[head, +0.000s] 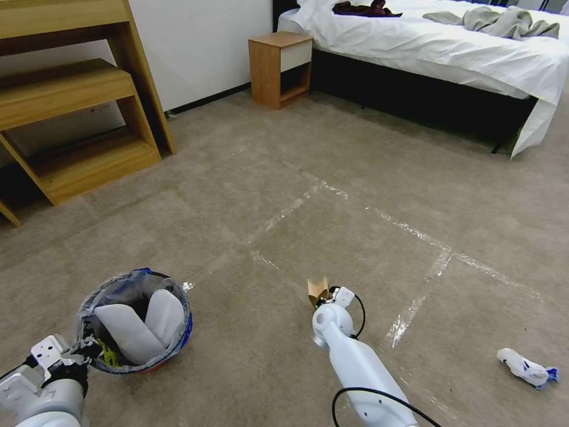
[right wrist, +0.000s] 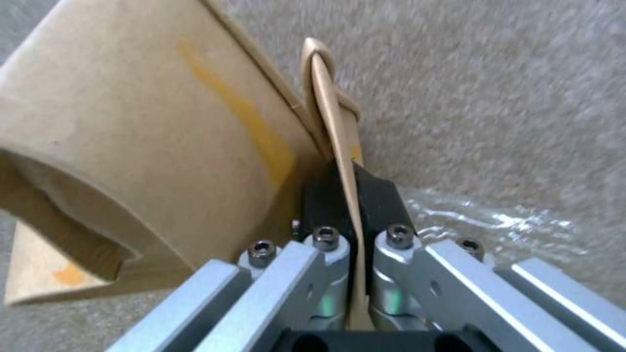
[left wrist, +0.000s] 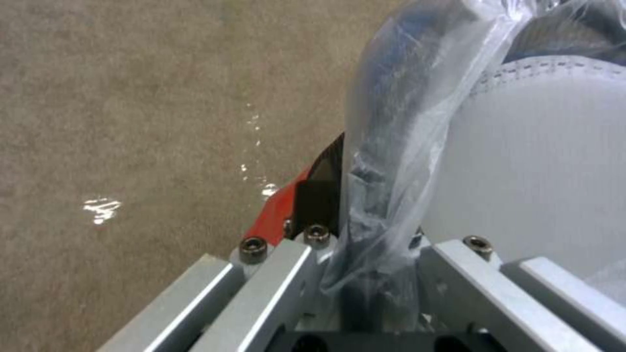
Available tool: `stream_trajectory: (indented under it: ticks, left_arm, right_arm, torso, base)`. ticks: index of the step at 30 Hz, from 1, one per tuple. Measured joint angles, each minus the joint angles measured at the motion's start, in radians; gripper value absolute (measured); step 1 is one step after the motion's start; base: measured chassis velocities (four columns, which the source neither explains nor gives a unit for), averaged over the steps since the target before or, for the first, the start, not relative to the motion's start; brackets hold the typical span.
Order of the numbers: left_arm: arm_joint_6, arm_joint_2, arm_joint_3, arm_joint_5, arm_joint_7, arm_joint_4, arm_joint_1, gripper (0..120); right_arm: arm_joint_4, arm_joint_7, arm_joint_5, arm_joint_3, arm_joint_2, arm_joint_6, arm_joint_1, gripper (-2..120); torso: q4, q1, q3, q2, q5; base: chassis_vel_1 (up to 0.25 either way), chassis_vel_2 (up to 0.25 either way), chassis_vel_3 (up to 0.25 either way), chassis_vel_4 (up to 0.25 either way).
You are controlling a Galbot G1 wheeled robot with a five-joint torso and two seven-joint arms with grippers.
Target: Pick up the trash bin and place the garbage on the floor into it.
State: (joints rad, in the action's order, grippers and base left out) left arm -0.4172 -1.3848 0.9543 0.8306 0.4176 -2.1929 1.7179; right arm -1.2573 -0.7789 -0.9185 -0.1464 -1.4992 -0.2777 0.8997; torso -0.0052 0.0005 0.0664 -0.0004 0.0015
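Note:
The trash bin, lined with a crinkled plastic bag, hangs low at my left with white slippers standing inside it. My left gripper is shut on its near rim. In the left wrist view the gripper pinches the bag-covered rim, with the bin's red base below and a slipper beside it. My right gripper is shut on a tan paper bag just above the carpeted floor. The right wrist view shows the gripper clamping a folded edge of the paper bag.
A crumpled white-and-blue piece of litter lies on the carpet at the far right. Shiny tape strips cross the floor. A wooden shelf unit stands at the back left, a nightstand and a bed behind.

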Motion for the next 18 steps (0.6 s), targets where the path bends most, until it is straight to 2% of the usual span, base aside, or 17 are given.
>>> stream_trajectory:
  ticks: [9,18]
  left_arm:
    - [0.000,0.016,0.019,0.016,0.001,0.003,-0.002,1]
    - [-0.003,0.037,0.028,0.034,0.003,0.003,-0.009,1]
  right_arm:
    - [-0.119,0.057,-0.022,0.011,0.072,0.025,0.025,0]
    - [-0.218,0.154,-0.048,0.022,0.149,0.130,0.030,0]
  torso:
    - [0.0004,0.000,0.000,0.000,0.0000]
    - [0.0003,0.000,0.000,0.000,0.0000]
  base:
    - [0.000,0.000,0.000,0.000]
    - [0.000,0.000,0.000,0.000]
